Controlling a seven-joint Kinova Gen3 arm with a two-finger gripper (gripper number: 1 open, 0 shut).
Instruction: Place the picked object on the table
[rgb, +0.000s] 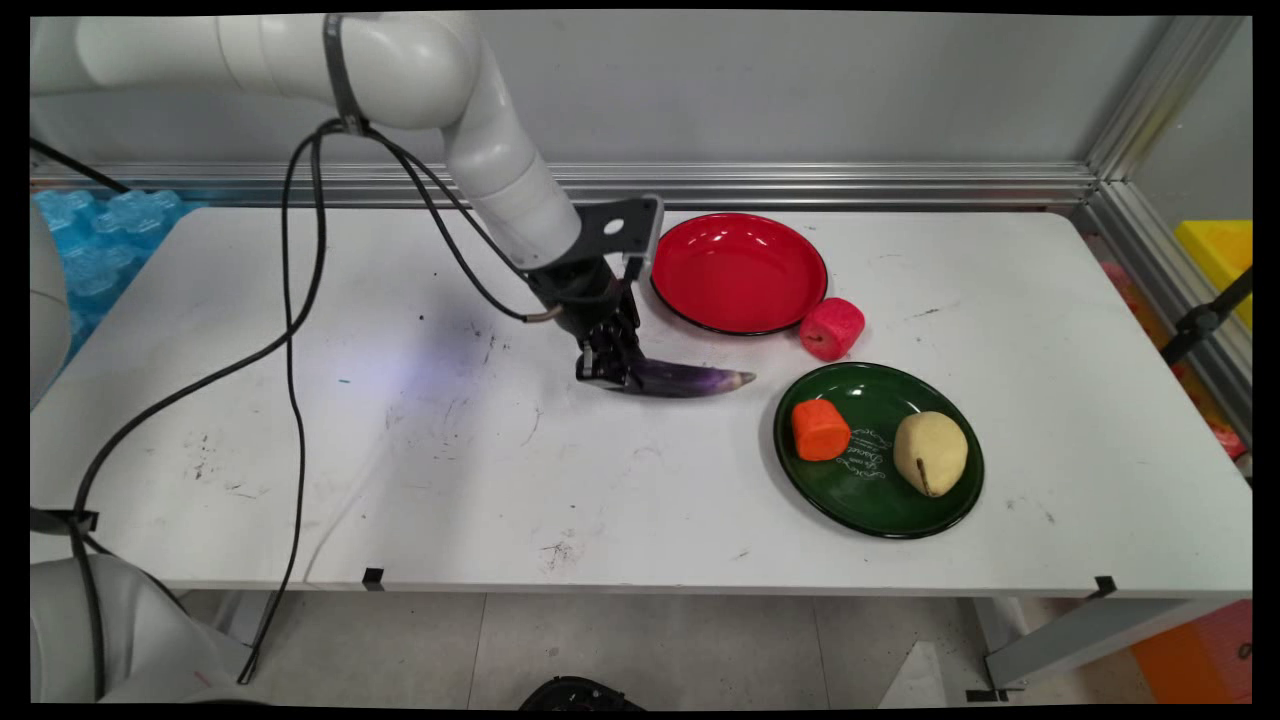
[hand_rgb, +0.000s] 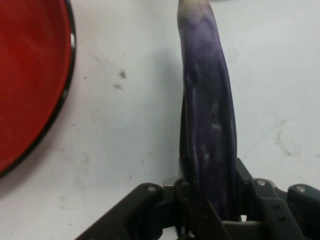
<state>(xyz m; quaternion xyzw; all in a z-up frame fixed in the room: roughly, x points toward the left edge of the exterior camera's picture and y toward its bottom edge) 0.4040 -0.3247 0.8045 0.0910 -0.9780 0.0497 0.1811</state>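
A long purple eggplant (rgb: 690, 379) is held just above the white table (rgb: 400, 450), its pale tip pointing right toward the green plate (rgb: 878, 505). My gripper (rgb: 605, 372) is a little above the table and shut on the eggplant's left end. In the hand view the eggplant (hand_rgb: 207, 115) runs straight up from between the black fingers (hand_rgb: 192, 200), with the red plate's rim (hand_rgb: 65, 95) at the left. The red plate (rgb: 738, 272) sits just behind and to the right of the gripper.
A red foam fruit (rgb: 831, 328) lies between the two plates. On the green plate stand an orange block (rgb: 820, 430) and a yellowish pear (rgb: 930, 452). Black cables (rgb: 295, 330) hang from the arm over the table's left half.
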